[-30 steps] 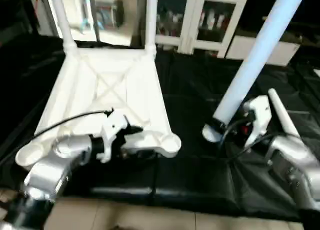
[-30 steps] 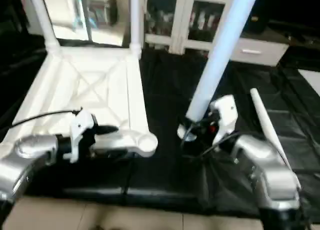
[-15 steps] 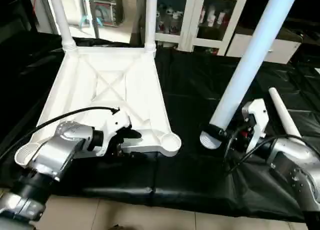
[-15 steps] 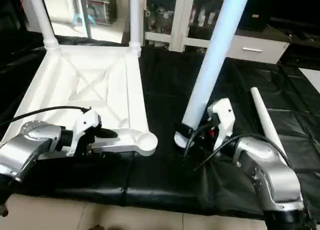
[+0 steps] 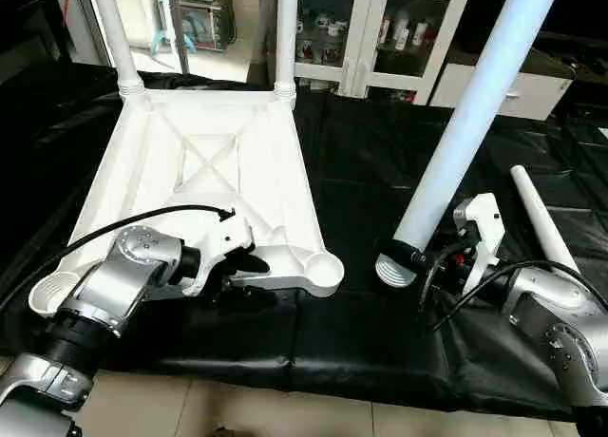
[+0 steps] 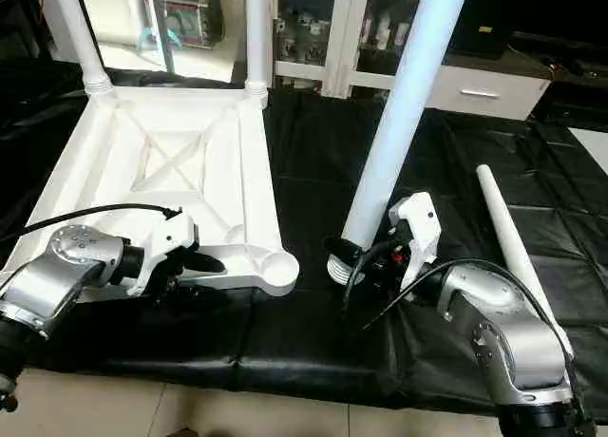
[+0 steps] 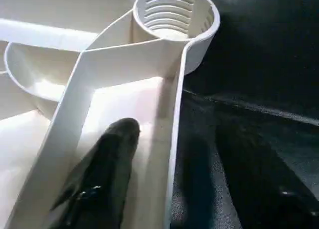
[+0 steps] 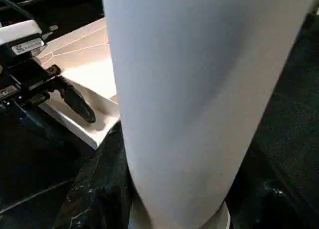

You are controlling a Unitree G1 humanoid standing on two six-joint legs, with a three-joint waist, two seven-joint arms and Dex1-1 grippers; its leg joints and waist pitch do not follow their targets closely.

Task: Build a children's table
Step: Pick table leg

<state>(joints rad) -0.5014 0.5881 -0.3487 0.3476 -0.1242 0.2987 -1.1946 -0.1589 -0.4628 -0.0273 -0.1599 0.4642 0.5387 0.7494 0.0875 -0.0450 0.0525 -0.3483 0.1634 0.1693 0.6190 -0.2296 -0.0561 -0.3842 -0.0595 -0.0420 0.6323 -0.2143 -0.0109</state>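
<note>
Revealing socket [image 7: 174,15] threads, the left end effector [image 7: 144,189] straddles the rim.

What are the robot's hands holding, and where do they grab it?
The right gripper holds a white leg near its threaded bottom end. The left gripper pinches the tabletop by its near edge wall, beside the empty corner socket.

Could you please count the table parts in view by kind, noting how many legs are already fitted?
Tabletop: 1
Fitted legs: 2
Leg held by the right gripper: 1
Loose leg on the mat: 1
Total: 5 parts
</note>
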